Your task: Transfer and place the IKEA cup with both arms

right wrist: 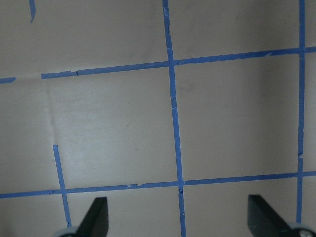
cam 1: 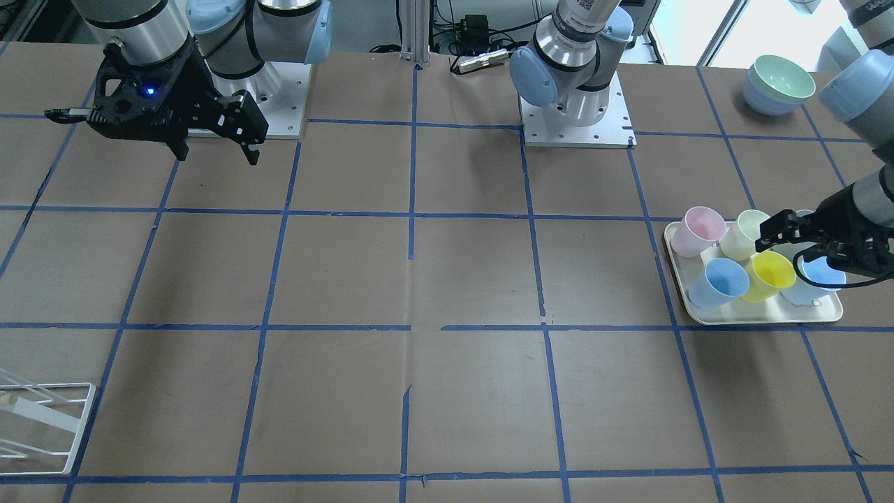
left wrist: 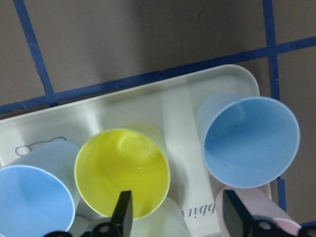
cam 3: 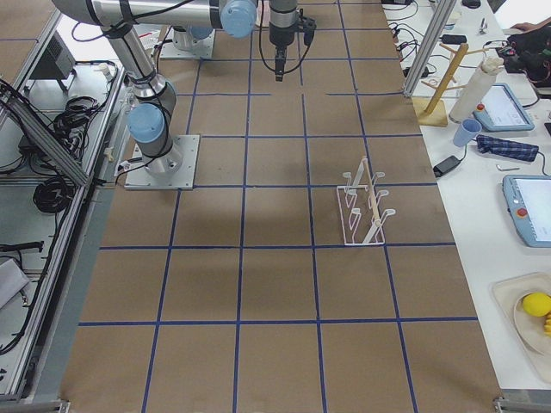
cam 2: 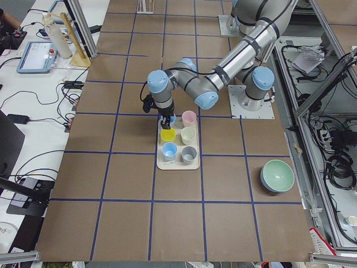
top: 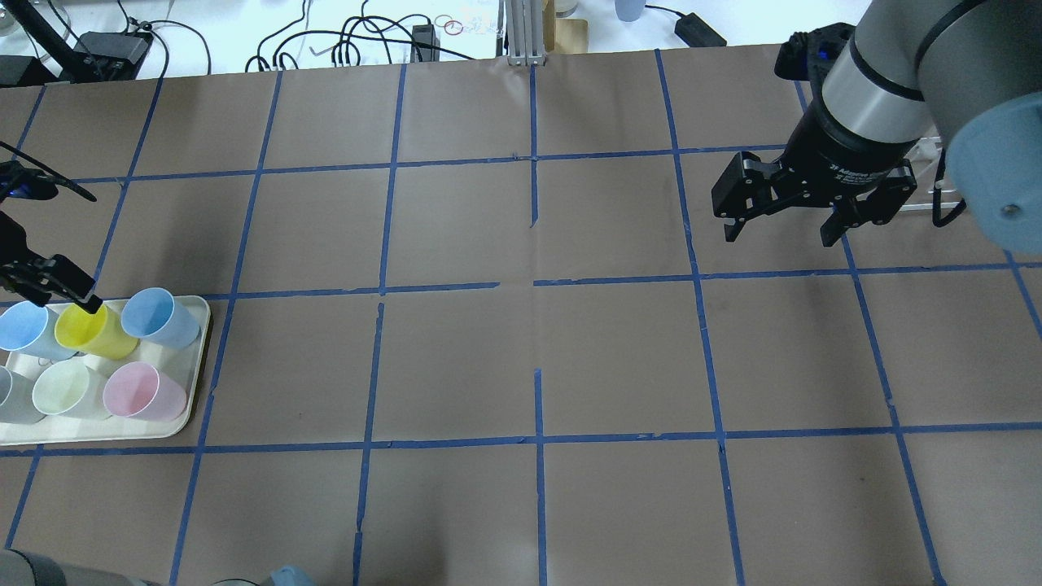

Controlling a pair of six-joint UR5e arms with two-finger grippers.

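The bright yellow IKEA cup (left wrist: 122,170) stands upright on the cream tray (left wrist: 148,106), among pastel cups; it also shows in the front view (cam 1: 768,274) and the overhead view (top: 94,332). My left gripper (left wrist: 177,217) is open and just above it. One finger (left wrist: 123,210) is over the cup's mouth and the other finger (left wrist: 233,212) is outside its wall. I cannot tell whether the gripper touches the cup. My right gripper (top: 777,237) is open and empty, hovering high over bare table far from the tray, also seen in the front view (cam 1: 217,154).
On the tray, a light blue cup (left wrist: 249,143) and another (left wrist: 34,202) flank the yellow one, with pink (top: 138,391) and pale yellow-green (top: 65,389) cups behind. A green bowl (cam 1: 779,84) sits near the left arm's base. A white wire rack (cam 3: 363,206) stands on the right side.
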